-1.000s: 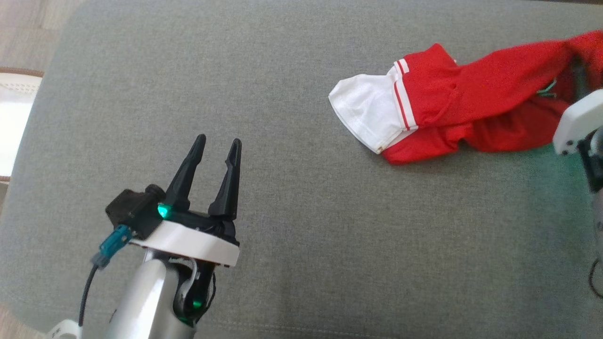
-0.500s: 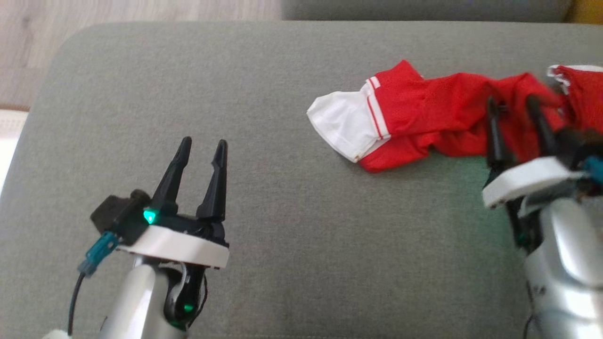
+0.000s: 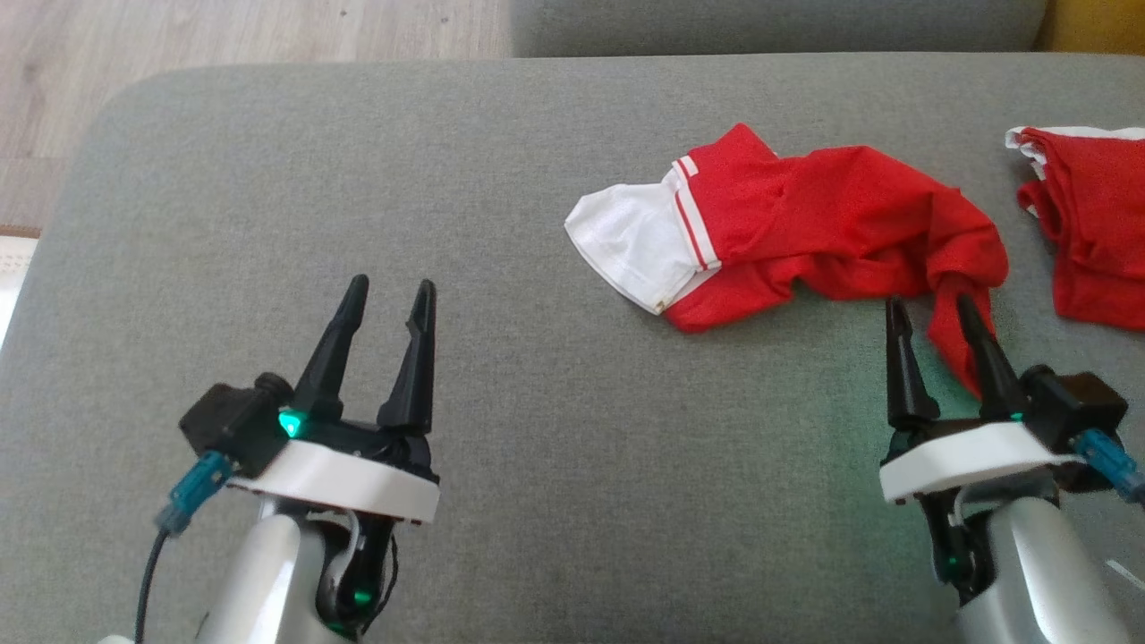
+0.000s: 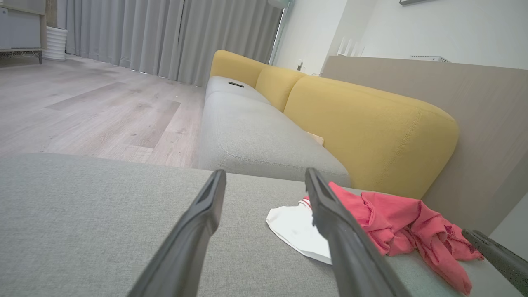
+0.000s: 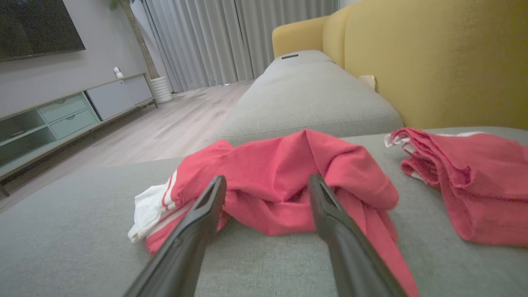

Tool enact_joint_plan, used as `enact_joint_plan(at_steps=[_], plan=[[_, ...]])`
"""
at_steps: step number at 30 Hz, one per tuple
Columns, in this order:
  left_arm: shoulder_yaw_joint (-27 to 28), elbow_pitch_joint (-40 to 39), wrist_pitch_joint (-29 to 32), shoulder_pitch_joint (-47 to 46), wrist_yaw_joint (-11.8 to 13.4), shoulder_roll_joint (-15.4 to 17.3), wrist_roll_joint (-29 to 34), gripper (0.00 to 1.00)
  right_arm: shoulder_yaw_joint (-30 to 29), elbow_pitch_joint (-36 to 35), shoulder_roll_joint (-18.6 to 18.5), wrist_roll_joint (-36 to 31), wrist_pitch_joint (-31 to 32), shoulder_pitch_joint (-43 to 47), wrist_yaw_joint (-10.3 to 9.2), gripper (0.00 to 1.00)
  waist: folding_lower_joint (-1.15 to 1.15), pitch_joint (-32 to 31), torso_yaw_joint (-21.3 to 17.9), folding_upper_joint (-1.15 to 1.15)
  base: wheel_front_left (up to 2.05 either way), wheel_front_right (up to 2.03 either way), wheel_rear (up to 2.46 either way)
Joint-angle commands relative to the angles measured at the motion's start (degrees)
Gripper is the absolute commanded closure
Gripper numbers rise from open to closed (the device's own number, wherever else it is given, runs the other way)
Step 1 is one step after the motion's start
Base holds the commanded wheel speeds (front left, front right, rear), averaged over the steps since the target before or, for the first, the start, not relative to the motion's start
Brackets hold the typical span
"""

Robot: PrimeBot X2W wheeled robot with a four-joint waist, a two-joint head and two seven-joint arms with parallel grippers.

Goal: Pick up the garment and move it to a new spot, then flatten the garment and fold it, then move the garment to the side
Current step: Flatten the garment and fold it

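Red garment (image 3: pixel 805 233): crumpled on the grey cushion (image 3: pixel 537 465), right of centre in the head view, towards the far edge.
Long axis: runs side to side across the cushion — white sleeve (image 3: pixel 626 237) at the robot's left end, a bunched red hump at the right end, and a narrow red tail trailing back towards the robot.
Right gripper (image 3: pixel 928 306): jaws spread wide, nothing held. Its fingertips sit at that tail, with the hump just beyond them. Whether a finger touches the cloth I cannot tell.
Left gripper (image 3: pixel 392 286): also spread and empty, over bare cushion, well apart from the sleeve end.
Nearer arm: the right, plainly. The garment lies ahead of it and slightly to its left; for the left arm it lies ahead and well off to the right.
Coming move, as I judge it: flattening. Each arm would take its own end and draw along the long axis, so the left has the longer reach.
Containers: none to be made out; the cloth lies loose on the open cushion.
Second red garment (image 3: pixel 1096 233): a separate heap at the right edge, apart from the first, near the yellow backrest (image 5: pixel 433 62) — a risk of snagging the wrong piece.
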Motion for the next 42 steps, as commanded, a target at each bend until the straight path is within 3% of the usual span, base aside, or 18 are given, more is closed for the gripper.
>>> enact_joint_plan(at_steps=[1, 10, 19, 27, 28, 29, 35, 42], plan=[[1.5, -1.7, -0.3, -0.8, -0.3, 0.2, -0.4, 0.0, 2.2, -3.0, 0.4, -0.5, 0.4, -1.5, -0.05, 0.0, 0.0, 0.0, 0.3, 0.0, 0.0, 0.0, 0.0], [0.0, -1.3, -0.3, -1.7, -0.4, 0.2, -1.5, 0.0, 8.2, -4.6, -1.0, -3.0, 5.2, -4.5, -0.05, 0.0, 0.0, 1.5, 3.5, 0.0, 0.0, 0.0, 0.0], [-1.5, -1.0, -0.3, -2.3, -0.4, 0.2, -3.1, 0.0, 5.8, 4.9, -1.9, -3.6, 9.9, -11.9, -0.05, 0.0, 0.0, 3.9, 8.1, 0.0, 0.0, 0.0, 0.0], [-2.2, -1.0, -0.3, -2.7, -0.4, 0.2, -3.6, 0.0, 4.3, 12.8, -2.5, -5.5, 10.2, -16.8, -0.05, 0.0, 0.0, 5.2, 10.1, 0.0, 0.0, 0.0, 0.0], [-2.2, -1.0, -0.3, -2.8, -0.4, 0.2, -3.6, 0.0, 4.4, 13.6, -2.3, -5.2, 10.0, -17.3, -0.05, 0.15, 0.0, 5.2, 10.2, 0.0, 0.0, 0.0, 0.0], [-2.3, -1.0, -0.3, -2.8, -0.4, 0.2, -3.7, 0.0, 4.5, 14.2, -2.3, -4.9, 9.6, -17.8, -0.05, 1.0, 0.0, 5.3, 10.3, 0.0, 0.0, 0.0, 0.0], [-2.1, -0.6, -0.3, -2.9, -0.4, 0.2, -3.4, 0.0, 8.7, 15.2, -2.1, -4.1, 5.4, -20.0, -0.05, 1.0, 0.0, 4.7, 9.4, 0.0, 0.0, 0.0, 0.0], [-1.6, -0.4, -0.3, -2.1, -0.4, 0.2, -2.7, 0.0, 15.9, 9.8, -2.2, -0.9, 1.2, -18.4, -0.05, 1.0, 0.0, 2.3, 6.9, 0.0, 0.0, 0.0, 0.0]])
